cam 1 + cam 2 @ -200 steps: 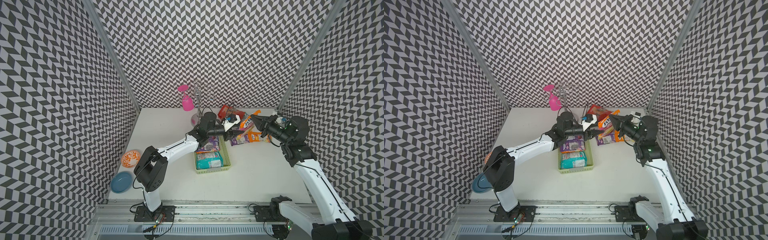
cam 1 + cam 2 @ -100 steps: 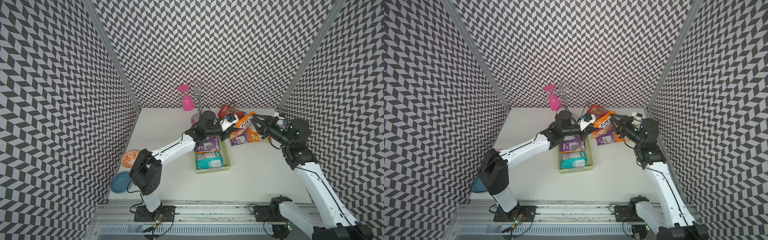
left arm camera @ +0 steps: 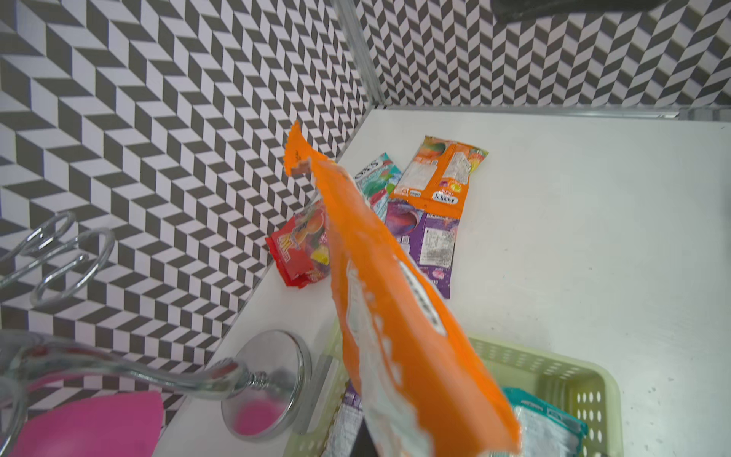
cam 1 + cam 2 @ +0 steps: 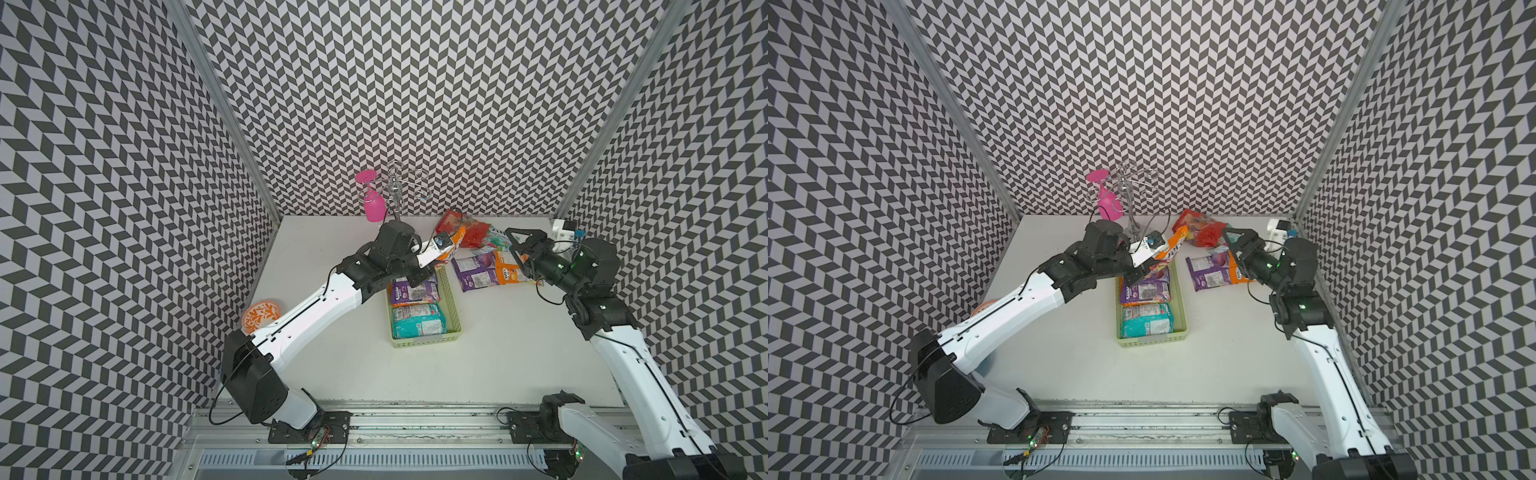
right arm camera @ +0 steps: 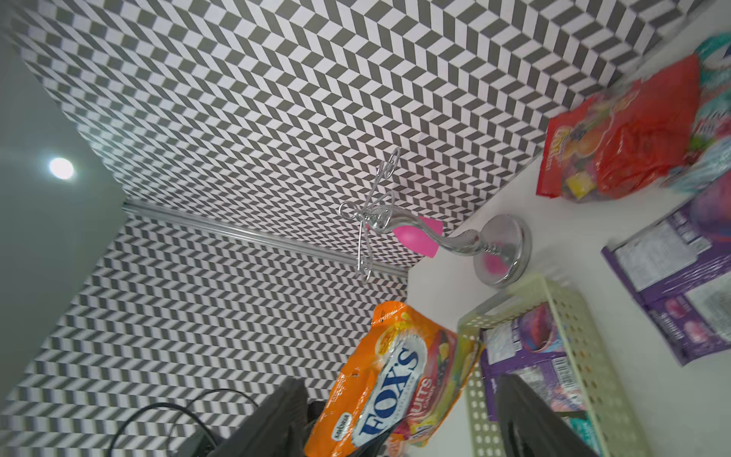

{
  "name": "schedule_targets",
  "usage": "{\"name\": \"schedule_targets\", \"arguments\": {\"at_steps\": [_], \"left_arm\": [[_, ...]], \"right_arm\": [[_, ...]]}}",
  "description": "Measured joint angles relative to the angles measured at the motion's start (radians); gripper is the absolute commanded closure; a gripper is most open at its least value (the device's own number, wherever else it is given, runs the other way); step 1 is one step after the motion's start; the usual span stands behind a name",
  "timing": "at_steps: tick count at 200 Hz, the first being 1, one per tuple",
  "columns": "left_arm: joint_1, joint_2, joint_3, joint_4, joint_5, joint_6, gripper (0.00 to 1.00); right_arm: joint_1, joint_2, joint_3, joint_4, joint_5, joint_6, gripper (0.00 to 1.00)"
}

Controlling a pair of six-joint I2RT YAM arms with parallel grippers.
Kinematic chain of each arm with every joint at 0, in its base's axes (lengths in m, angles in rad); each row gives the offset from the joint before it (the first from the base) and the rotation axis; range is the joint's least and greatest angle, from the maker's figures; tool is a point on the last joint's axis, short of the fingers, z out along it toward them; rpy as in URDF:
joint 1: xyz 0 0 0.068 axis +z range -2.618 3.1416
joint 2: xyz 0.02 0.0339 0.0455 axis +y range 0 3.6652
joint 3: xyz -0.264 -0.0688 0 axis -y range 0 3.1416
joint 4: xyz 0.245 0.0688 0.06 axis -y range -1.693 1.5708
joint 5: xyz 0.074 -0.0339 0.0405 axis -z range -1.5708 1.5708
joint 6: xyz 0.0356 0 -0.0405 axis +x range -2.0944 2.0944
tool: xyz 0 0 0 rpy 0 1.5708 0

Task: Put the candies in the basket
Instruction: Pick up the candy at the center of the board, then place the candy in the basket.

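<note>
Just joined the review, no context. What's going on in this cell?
The left gripper is shut on an orange FOX'S bag, holding it in the air at the far end of the basket. The basket already holds a purple bag and a teal bag. The right gripper is open and empty, near the loose bags lying on the table.
</note>
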Motion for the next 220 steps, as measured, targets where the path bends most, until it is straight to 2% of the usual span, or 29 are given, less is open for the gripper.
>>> {"name": "schedule_targets", "arguments": {"at_steps": [35, 71, 93, 113, 151, 191, 220], "left_arm": [[-0.018, 0.007, -0.010, -0.094, -0.101, -0.006, 1.00], [-0.135, 0.054, -0.017, -0.159, -0.294, 0.021, 1.00], [-0.194, 0.085, -0.046, -0.183, -0.364, 0.032, 1.00], [-0.210, 0.088, -0.076, -0.227, -0.401, 0.034, 1.00], [-0.216, 0.089, -0.079, -0.288, -0.450, 0.034, 1.00], [-0.282, 0.133, -0.090, -0.323, -0.517, 0.035, 1.00], [-0.293, 0.155, -0.146, -0.312, -0.613, 0.057, 1.00]], "right_arm": [[0.000, 0.003, 0.015, -0.067, 0.094, -0.274, 0.10], [0.002, -0.029, -0.013, -0.107, 0.205, -0.487, 0.09], [0.010, -0.064, -0.071, -0.106, 0.262, -0.578, 0.09], [0.025, -0.092, -0.137, -0.104, 0.319, -0.636, 0.01], [0.060, -0.155, -0.231, -0.103, 0.414, -0.694, 0.01], [0.080, -0.189, -0.243, -0.077, 0.473, -0.719, 0.01], [0.105, -0.220, -0.273, -0.057, 0.524, -0.724, 0.01]]}}
